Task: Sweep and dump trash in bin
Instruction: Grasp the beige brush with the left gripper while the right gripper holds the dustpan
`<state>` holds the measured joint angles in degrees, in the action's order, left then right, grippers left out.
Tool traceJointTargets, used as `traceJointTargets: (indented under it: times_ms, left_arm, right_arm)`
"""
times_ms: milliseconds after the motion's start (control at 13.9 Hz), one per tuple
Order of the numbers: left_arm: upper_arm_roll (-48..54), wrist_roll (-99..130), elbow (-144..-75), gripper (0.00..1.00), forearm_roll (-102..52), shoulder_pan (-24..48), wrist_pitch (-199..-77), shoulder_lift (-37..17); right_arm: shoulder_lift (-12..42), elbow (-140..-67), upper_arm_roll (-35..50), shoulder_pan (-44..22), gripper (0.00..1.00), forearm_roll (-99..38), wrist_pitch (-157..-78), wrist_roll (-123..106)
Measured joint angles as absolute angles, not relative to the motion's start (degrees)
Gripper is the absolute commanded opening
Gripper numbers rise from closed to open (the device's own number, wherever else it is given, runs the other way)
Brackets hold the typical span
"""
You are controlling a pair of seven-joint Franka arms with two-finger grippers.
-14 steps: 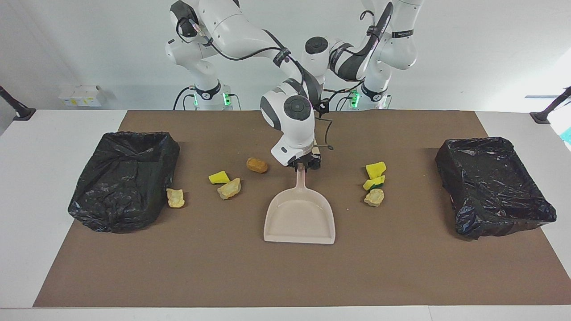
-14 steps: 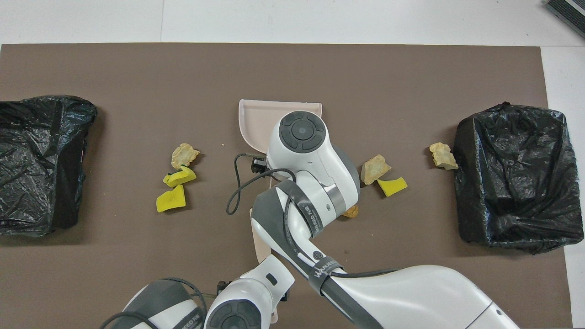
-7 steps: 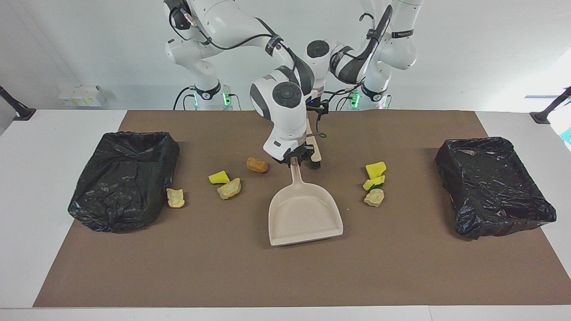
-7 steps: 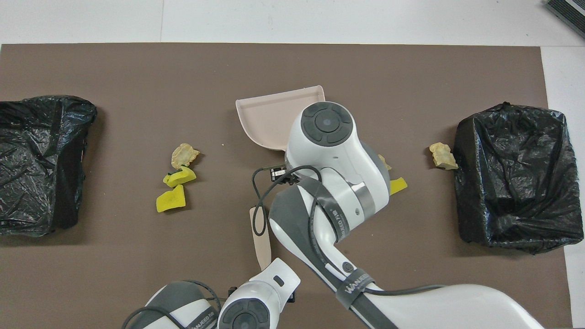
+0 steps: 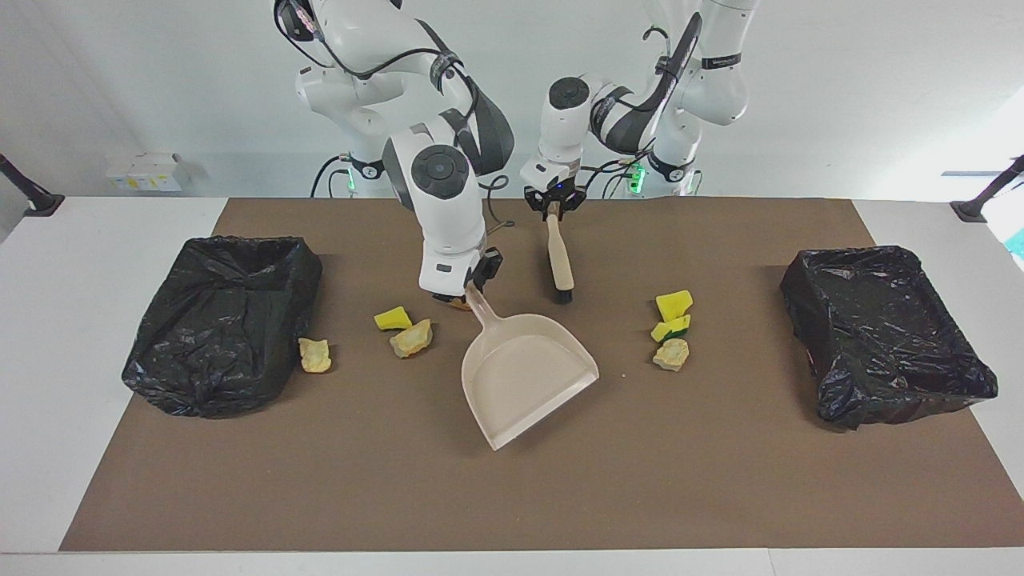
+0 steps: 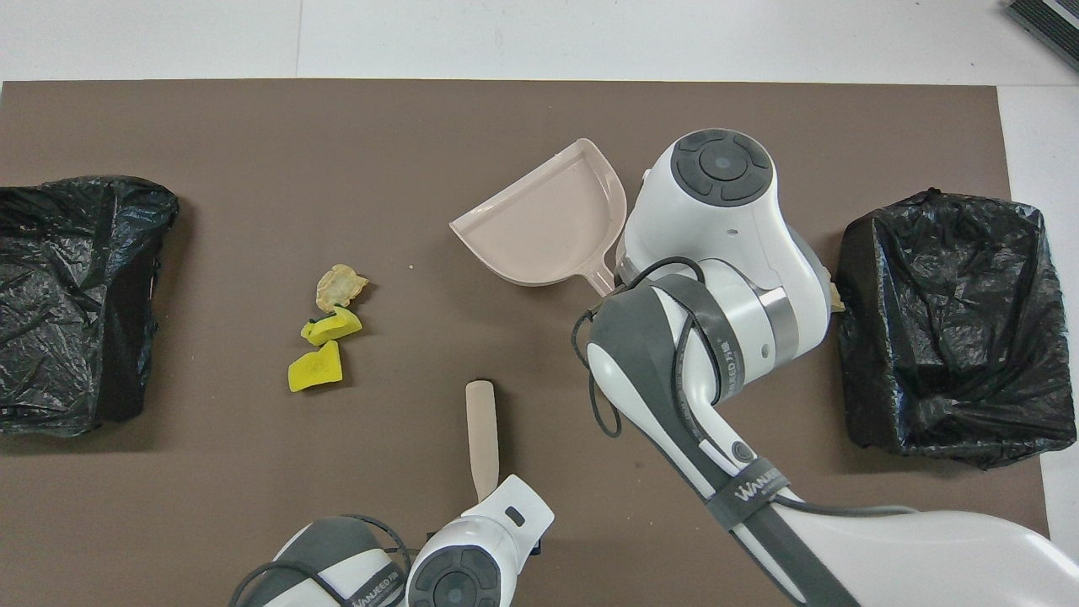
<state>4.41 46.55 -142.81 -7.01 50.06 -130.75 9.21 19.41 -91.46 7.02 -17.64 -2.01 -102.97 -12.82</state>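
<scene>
Since a second ago, the right arm has swung toward its own end of the tabletop and turned the dustpan (image 5: 528, 372) with it. The pan's open mouth now points aslant toward the left arm's end instead of straight away from the robots.

1. Bin at the right arm's end (image 5: 200, 360): lined with a slack black bag. I see no trash inside. One tan chunk (image 5: 314, 354) lies just beside its wall.
2. A yellow sponge piece (image 5: 392, 318) and a tan chunk (image 5: 411, 338) lie touching, between that bin and the dustpan. A brown lump (image 5: 458, 302) is half hidden under the right gripper (image 5: 474, 290).
3. The right gripper is clamped on the dustpan's handle. The pan is empty. I judge it light, rigid plastic, and the handle is the correct hold.
4. Brush (image 5: 558, 260): it lies nearer to the robots than the pan, bristles pointing away from them. The left gripper (image 5: 554, 204) is at the handle's end. I cannot tell whether it has closed.
5. Two yellow sponge pieces (image 5: 674, 304) and a tan chunk (image 5: 670, 354) sit clustered toward the left arm's end.
6. Bin at the left arm's end (image 5: 848, 400): only black liner shows inside.

Handling judgement: all seven lumps look light and soft. They should roll or skid under bristles, so sweeping suits them better than pinching.
</scene>
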Motion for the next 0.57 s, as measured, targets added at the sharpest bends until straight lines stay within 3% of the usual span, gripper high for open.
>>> traceJointTargets:
  times_ms: [72, 575]
  left_arm:
    - [4.40, 46.60, -142.80, 0.00, -7.03, 50.09, -130.75, 9.20]
    - [3.63, 46.84, -140.30, 0.00, -7.08, 50.11, -125.64, 9.37]
  right_arm:
    - [19.38, -91.46, 7.00, -16.87, 0.00, -1.37, -102.79, -17.70]
    - [19.19, -91.53, 6.96, -13.18, 0.00, 4.33, -101.92, -50.33]
